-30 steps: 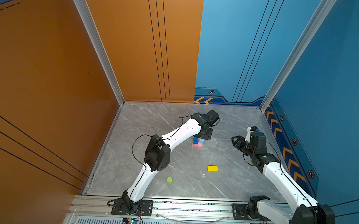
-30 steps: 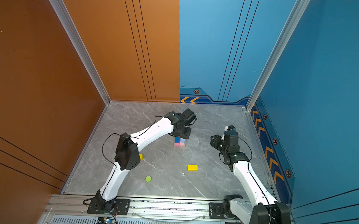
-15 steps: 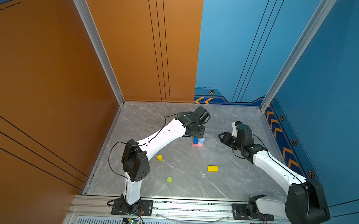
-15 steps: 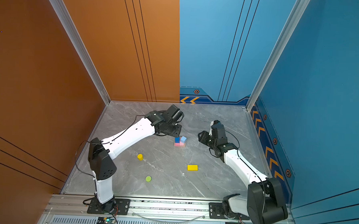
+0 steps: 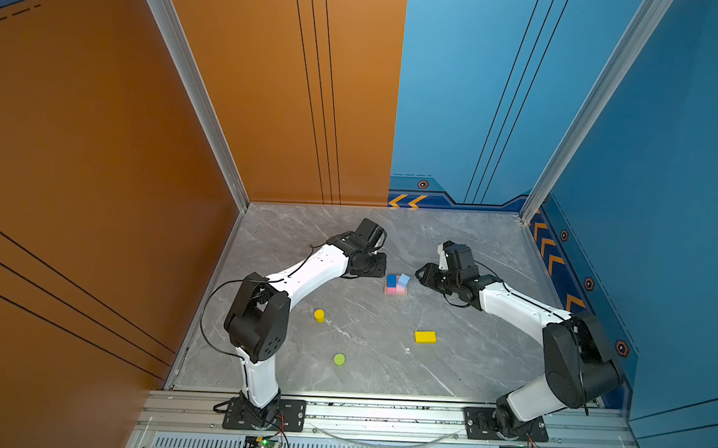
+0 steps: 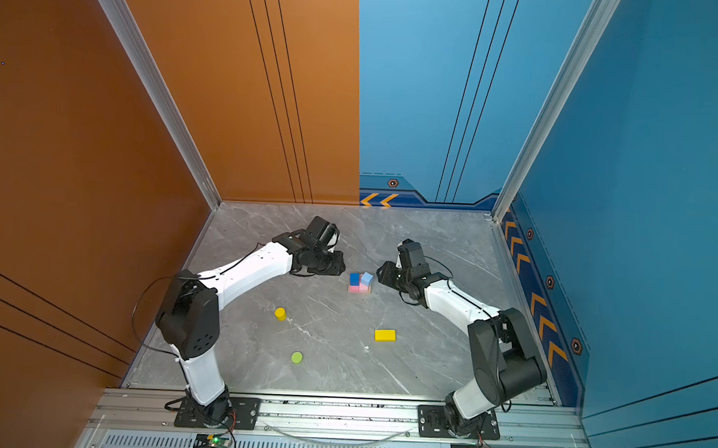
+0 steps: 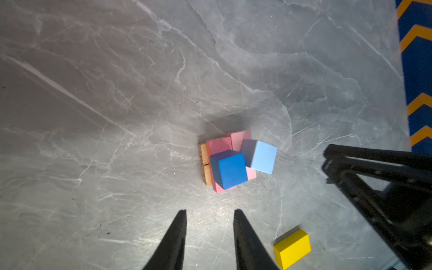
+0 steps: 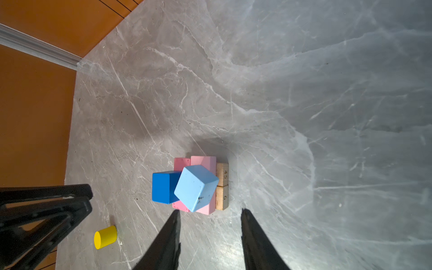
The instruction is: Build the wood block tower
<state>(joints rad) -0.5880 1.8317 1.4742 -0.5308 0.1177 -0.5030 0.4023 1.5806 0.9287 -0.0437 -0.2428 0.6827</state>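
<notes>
The tower (image 5: 396, 285) (image 6: 359, 284) stands mid-floor: two tan planks (image 8: 222, 184) lowest, two pink bars (image 7: 219, 145) across them, then a dark-blue cube (image 7: 230, 169) and a light-blue cube (image 8: 195, 187) turned askew beside it. My left gripper (image 7: 210, 211) (image 5: 373, 268) hangs open and empty just left of the tower. My right gripper (image 8: 210, 211) (image 5: 423, 275) hangs open and empty just right of it. Loose on the floor lie a yellow brick (image 5: 425, 337) (image 7: 292, 247), a yellow cylinder (image 5: 319, 315) (image 8: 105, 236) and a lime-green cylinder (image 5: 339, 359).
Orange wall (image 5: 101, 180) bounds the floor on the left, blue wall (image 5: 660, 246) on the right. The metal base rail (image 5: 382, 417) runs along the front. Each wrist view shows the opposite gripper's black fingers (image 7: 374, 187) (image 8: 46, 210) at its edge.
My left gripper has drawn back leftward off the tower. My right gripper has come in from the right toward it. The left arm's elbow has swung left, uncovering the yellow cylinder.
</notes>
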